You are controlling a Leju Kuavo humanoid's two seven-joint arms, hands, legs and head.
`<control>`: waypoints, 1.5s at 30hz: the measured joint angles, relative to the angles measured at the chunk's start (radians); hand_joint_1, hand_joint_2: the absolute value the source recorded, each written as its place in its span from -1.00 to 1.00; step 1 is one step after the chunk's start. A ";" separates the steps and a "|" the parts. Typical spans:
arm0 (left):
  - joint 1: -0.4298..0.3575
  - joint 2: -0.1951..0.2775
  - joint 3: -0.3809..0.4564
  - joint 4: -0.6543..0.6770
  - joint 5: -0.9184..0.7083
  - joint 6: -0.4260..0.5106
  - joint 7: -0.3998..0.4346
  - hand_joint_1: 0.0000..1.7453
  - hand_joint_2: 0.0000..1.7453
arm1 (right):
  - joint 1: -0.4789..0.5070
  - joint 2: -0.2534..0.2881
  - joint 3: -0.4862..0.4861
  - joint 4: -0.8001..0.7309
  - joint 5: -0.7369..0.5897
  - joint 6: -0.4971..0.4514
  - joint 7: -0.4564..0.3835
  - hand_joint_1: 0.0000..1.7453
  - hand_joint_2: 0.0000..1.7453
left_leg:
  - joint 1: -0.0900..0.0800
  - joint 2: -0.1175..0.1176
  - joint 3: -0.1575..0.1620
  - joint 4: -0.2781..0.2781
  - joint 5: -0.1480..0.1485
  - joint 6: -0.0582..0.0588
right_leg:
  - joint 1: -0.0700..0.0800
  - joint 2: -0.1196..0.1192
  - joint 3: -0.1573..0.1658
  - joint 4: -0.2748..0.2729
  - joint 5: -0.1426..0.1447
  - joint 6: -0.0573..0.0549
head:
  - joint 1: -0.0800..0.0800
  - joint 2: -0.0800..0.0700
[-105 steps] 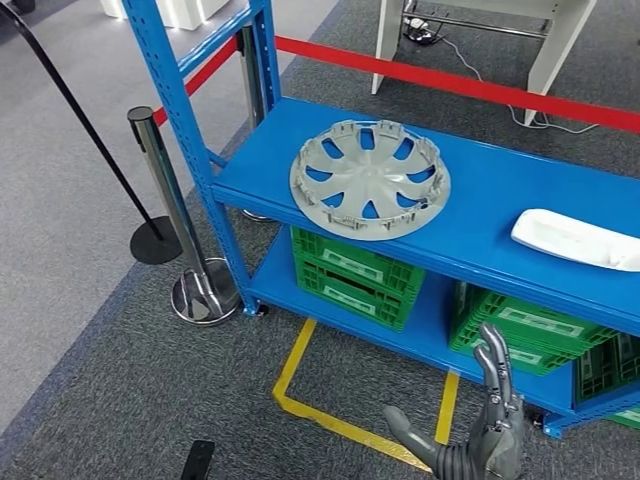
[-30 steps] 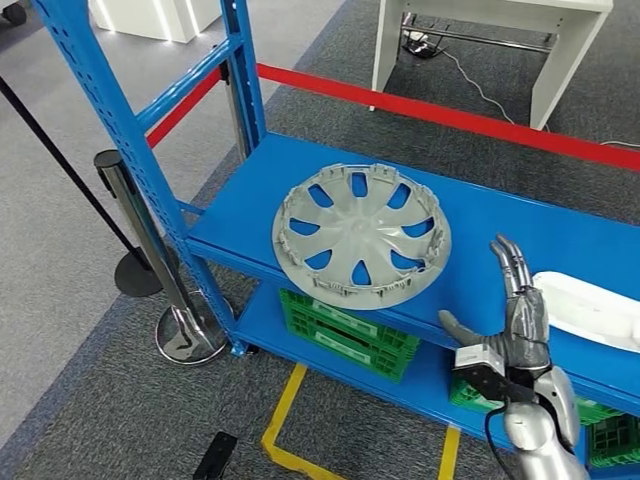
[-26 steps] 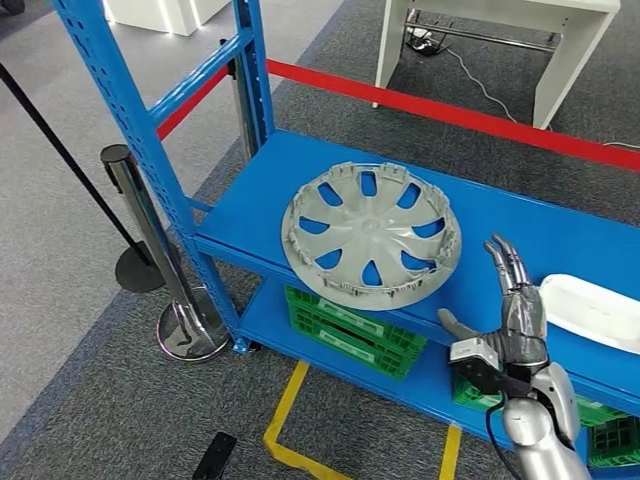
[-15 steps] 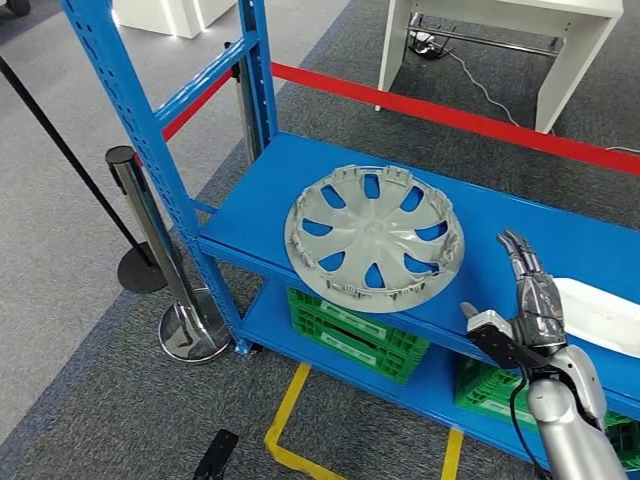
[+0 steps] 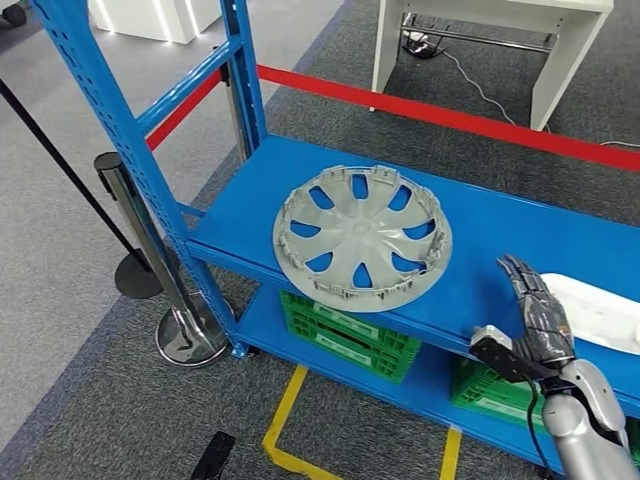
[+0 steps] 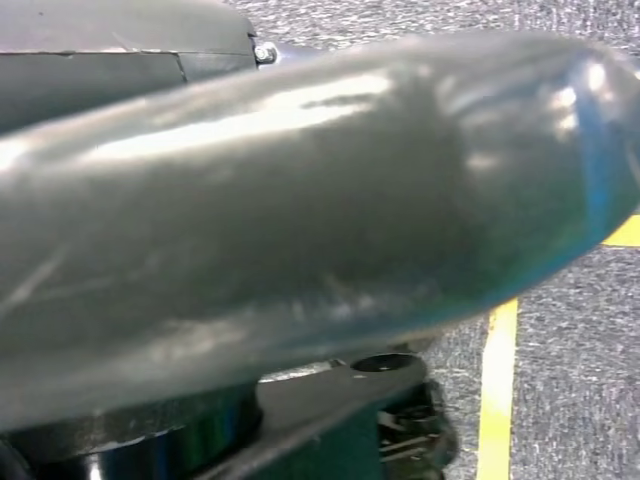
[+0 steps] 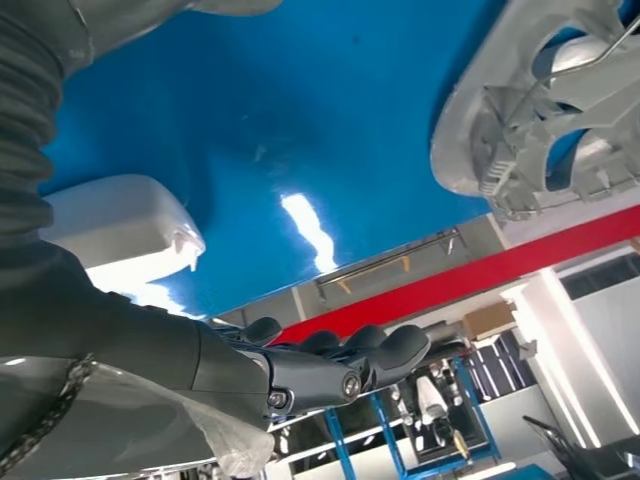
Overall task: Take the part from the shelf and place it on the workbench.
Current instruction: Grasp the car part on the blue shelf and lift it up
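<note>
A grey wheel cover (image 5: pixel 362 238) lies flat on the blue shelf (image 5: pixel 490 225), left of centre. A white moulded part (image 5: pixel 600 312) lies at the shelf's right end. My right hand (image 5: pixel 540 322) is open with its fingers stretched out, over the shelf's front edge and just left of the white part, holding nothing. In the right wrist view the dark fingers (image 7: pixel 332 362) reach out over the blue shelf (image 7: pixel 302 130), with the white part (image 7: pixel 124 222) close beside the hand and the wheel cover (image 7: pixel 540 110) farther off.
Green crates (image 5: pixel 351 325) sit on the lower shelf. A blue upright (image 5: pixel 113 130) and a chrome stanchion (image 5: pixel 140 225) stand at the left, and a red belt (image 5: pixel 453 115) runs behind the shelf. Yellow floor tape (image 5: pixel 283 430) and a black object (image 5: pixel 211 456) lie below.
My right hand rose from below the shelf to shelf height, then moved right and forward toward the white part. The head view has swayed a little; the parts have not moved.
</note>
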 joint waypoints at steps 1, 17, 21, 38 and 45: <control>-0.001 0.000 0.000 0.000 0.000 0.000 0.000 -1.00 -1.00 | 0.003 -0.004 0.000 -0.001 0.000 0.001 0.000 -1.00 1.00 | -0.002 0.000 0.009 -0.022 -0.001 0.004 | 0.001 0.001 -0.002 0.000 -0.001 0.005 | 0.001 0.000; 0.003 0.003 0.047 0.000 0.077 -0.048 0.003 -1.00 -1.00 | 0.111 -0.072 -0.043 -0.117 0.070 0.043 0.037 -1.00 1.00 | -0.007 -0.003 0.018 -0.037 -0.007 0.017 | -0.001 -0.001 -0.003 0.000 -0.003 0.026 | 0.005 0.000; 0.006 0.008 0.073 0.000 0.086 -0.050 0.001 -1.00 -1.00 | 0.135 -0.093 -0.050 -0.183 0.137 0.029 0.071 -1.00 1.00 | -0.004 -0.002 0.001 0.015 -0.044 -0.003 | -0.006 -0.002 0.002 -0.005 0.000 0.004 | 0.002 0.000; 0.009 0.007 0.093 0.000 0.068 -0.047 0.004 -1.00 -1.00 | 0.167 -0.114 -0.087 -0.279 0.240 -0.061 0.135 -1.00 1.00 | 0.000 -0.001 0.030 -0.049 -0.004 0.033 | -0.006 -0.001 -0.058 0.133 -0.090 0.036 | 0.006 0.000; 0.009 0.005 0.098 0.000 0.063 -0.049 0.006 -1.00 -1.00 | 0.176 -0.117 -0.096 -0.279 0.248 -0.061 0.152 -1.00 1.00 | 0.000 -0.001 0.033 -0.046 -0.008 0.032 | -0.008 -0.002 -0.055 0.109 -0.018 0.042 | 0.006 0.000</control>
